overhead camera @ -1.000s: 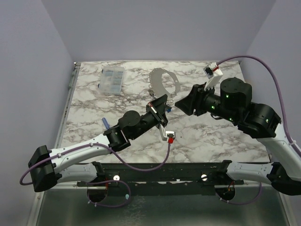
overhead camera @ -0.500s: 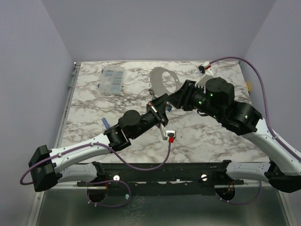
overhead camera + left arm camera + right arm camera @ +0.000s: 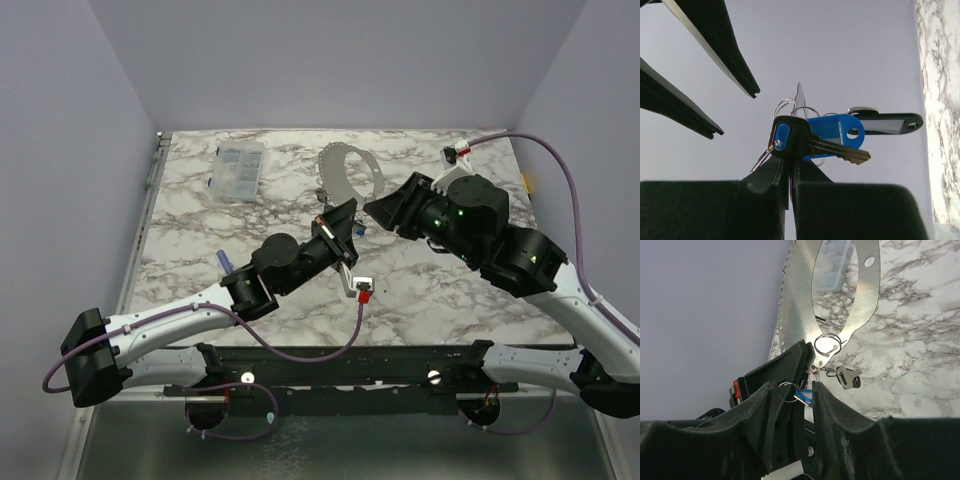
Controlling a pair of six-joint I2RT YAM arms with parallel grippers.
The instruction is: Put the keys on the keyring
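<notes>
My left gripper (image 3: 790, 169) is shut on a dark-headed key (image 3: 790, 140) and holds it up above the table. From that key hang a blue tag (image 3: 832, 131), a dark tag (image 3: 885, 123) and thin wire loops (image 3: 785, 107). My right gripper (image 3: 792, 386) is open, its jaws just short of the wire loops (image 3: 789, 389) and the blue tag (image 3: 805, 396). In the top view the left gripper (image 3: 345, 220) and the right gripper (image 3: 378, 208) meet tip to tip. The flat grey keyring (image 3: 350, 170) lies behind them. Another dark key (image 3: 849, 376) hangs on the wire loops.
A clear compartment box (image 3: 238, 168) stands at the back left of the marble table (image 3: 450, 300). A small blue key (image 3: 224, 262) lies beside the left forearm. The right arm's purple cable (image 3: 560, 190) arches over the right side.
The right arm swung in towards the left gripper, then drew back a little to the right. Its jaws narrowed slightly. The left arm and its key stayed put.
</notes>
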